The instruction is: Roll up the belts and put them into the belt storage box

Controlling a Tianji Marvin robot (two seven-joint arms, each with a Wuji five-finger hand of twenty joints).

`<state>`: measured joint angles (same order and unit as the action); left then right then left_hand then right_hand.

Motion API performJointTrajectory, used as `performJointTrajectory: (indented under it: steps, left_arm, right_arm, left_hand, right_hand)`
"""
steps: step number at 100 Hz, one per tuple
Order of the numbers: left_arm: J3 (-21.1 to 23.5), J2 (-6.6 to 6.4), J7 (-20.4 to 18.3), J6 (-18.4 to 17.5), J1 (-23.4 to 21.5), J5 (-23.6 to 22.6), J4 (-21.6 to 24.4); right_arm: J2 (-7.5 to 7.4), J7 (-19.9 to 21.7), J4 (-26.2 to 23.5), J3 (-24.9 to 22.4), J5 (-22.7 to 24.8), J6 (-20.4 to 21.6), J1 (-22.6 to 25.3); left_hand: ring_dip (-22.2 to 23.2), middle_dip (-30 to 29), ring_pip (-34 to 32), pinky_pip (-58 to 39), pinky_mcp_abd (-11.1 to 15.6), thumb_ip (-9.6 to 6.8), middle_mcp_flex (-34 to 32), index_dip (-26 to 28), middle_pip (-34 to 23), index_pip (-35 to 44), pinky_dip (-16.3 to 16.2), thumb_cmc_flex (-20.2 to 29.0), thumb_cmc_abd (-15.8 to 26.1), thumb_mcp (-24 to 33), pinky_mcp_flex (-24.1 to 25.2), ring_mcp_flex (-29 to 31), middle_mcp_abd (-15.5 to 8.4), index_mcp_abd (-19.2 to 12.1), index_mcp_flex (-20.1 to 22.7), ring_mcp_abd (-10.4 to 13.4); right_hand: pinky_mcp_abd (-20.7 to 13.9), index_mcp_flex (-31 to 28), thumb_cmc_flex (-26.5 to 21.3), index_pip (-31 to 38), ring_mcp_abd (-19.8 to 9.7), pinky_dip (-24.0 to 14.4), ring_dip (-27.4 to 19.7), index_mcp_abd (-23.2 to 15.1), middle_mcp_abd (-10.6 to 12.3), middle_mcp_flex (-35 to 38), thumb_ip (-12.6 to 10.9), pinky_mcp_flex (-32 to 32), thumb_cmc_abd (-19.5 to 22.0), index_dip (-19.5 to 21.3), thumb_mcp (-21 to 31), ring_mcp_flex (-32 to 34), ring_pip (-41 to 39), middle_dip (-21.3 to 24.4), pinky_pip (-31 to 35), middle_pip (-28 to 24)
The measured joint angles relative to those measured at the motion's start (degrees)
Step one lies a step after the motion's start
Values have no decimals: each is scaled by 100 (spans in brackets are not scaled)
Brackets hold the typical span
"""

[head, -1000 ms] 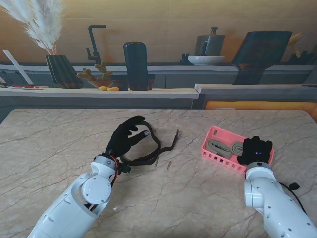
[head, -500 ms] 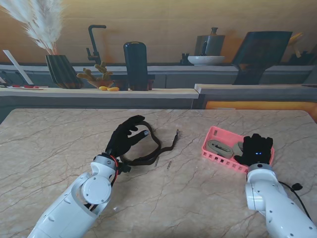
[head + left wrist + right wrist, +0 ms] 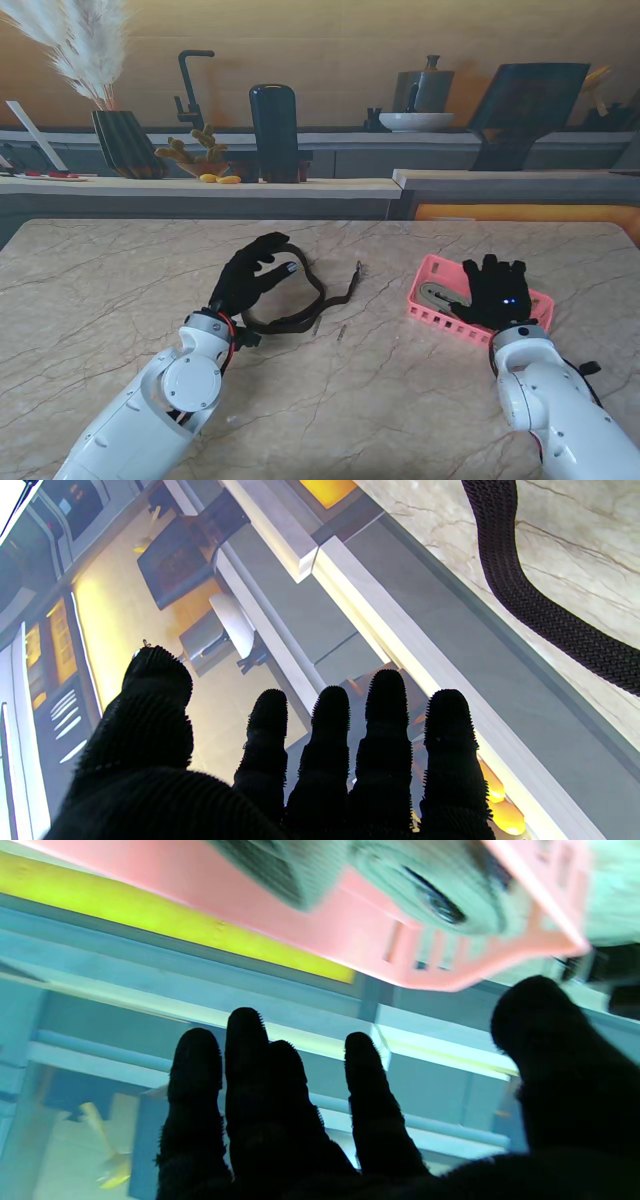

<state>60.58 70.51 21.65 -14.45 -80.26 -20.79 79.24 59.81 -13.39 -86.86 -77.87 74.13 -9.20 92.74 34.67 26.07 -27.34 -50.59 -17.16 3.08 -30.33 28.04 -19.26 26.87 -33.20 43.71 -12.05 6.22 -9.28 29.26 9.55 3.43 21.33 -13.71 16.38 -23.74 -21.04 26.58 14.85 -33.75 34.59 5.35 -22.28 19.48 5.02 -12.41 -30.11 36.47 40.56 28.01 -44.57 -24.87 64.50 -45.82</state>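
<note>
While my right hand [image 3: 495, 290] hovered spread and empty over the pink storage box [image 3: 432, 302], the dark belt [image 3: 310, 300] lay looped on the table just right of my left hand [image 3: 248, 280], unclenched, holding nothing, clearly the nearer

no readable text, labels, brands, numbers, signs anywhere

The tabletop [image 3: 120, 290] looks like matt, veined beige marble. The dark belt [image 3: 525, 605] is coarse woven webbing. The box [image 3: 432, 312] is pink slotted plastic. Black fuzzy knit covers the fingers [image 3: 385, 740]; the arms [image 3: 165, 400] are glossy white plastic.
</note>
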Motion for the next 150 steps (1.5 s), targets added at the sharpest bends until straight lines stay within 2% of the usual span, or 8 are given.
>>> performJointTrajectory:
  steps: [17, 36, 53, 70, 94, 115, 130, 150]
  left_arm:
    - [29, -15, 7, 2, -30, -16, 22]
    - [58, -28, -38, 3, -52, -16, 47]
    - [72, -36, -59, 11, -59, -11, 54]
    - [85, -37, -62, 23, -66, 3, 63]
    - [118, -37, -65, 36, -74, 45, 74]
    - [128, -37, -84, 42, -79, 71, 82]
    - [121, -39, -127, 42, -75, 118, 81]
    - [120, -40, -130, 37, -75, 122, 79]
  right_arm:
    - [-6, 31, -103, 125, -444, 753, -105]
    - [-27, 244, 100, 727, -904, 1355, -718]
    - [-27, 353, 575, 1533, -1303, 1431, -1521]
    - [50, 368, 1432, 2495, -1815, 1520, -2498]
    - [186, 495, 2362, 3506, -2029, 1636, -3494]
    - [256, 372, 3150, 4363, -2307, 1954, -4149]
    - [385, 10, 3796, 5036, -2491, 2182, -4558]
    - [672, -285, 4508, 5642, -2879, 2253, -4904]
  left_hand:
    - [0, 6, 2, 0, -6, 0, -154, 0, -2, 0, 0, 0, 0, -1, 0, 150, 0, 0, 146, -2]
    - [0, 7, 8, 1, -25, 0, -416, 0, -13, 0, 0, 0, 0, -1, -10, 153, 0, 0, 282, -16]
    - [0, 47, 53, 1, -39, 0, -419, 3, -13, 0, 0, 0, 0, -1, -30, 247, 0, 0, 310, -23]
    - [0, 99, 50, 1, -42, 0, -484, 12, -35, 0, 0, 0, 0, -1, -36, 271, 0, 0, 402, -29]
    - [50, 104, -11, 1, -45, 0, -550, 67, -44, 0, 0, 2, 0, -1, -74, 369, 0, 0, 402, -47]
    - [65, 154, -25, 1, -45, 0, -551, 68, -44, 0, 0, 19, 0, -1, -76, 370, 0, 0, 402, -49]
    - [68, 155, -74, 1, -45, 0, -676, 68, -47, 0, 0, 30, 0, -1, -77, 373, 0, 0, 404, -50]
    - [72, 157, -81, 1, -47, 0, -765, 69, -48, 0, 0, 32, 0, -2, -79, 475, 0, 0, 406, -52]
  right_hand:
    - [-196, 355, -348, 720, -277, 54, -14, -1176, 289, 2, 0, -28, 0, -23, 484, 2, 134, 2, -180, 57]
    - [-354, 424, -558, 1273, -470, 57, -76, -1901, 527, 248, 0, -160, -9, -226, 924, 16, 218, 11, -322, 116]
    - [-367, 422, -616, 1427, -577, 57, -80, -1965, 641, 456, 0, -278, -8, -286, 1005, 195, 294, 11, -389, 143]
    - [-423, 415, -626, 1561, -629, 57, -83, -1915, 734, 552, 0, -376, -142, -357, 1295, 302, 344, 11, -456, 138]
    - [-425, 415, -919, 1632, -691, 57, -161, -1919, 784, 554, 3, -381, -364, -437, 1596, 302, 433, 13, -546, 142]
    - [-495, 500, -920, 1835, -763, 57, -297, -2347, 852, 551, 4, -343, -522, -494, 1703, 296, 627, 75, -611, 146]
    - [-538, 502, -920, 1998, -805, 57, -300, -2483, 864, 487, 4, -292, -519, -501, 1704, 282, 627, 77, -614, 146]
    - [-582, 502, -920, 2177, -831, 57, -300, -2504, 918, 471, 4, -288, -405, -512, 1695, 227, 574, 77, -614, 110]
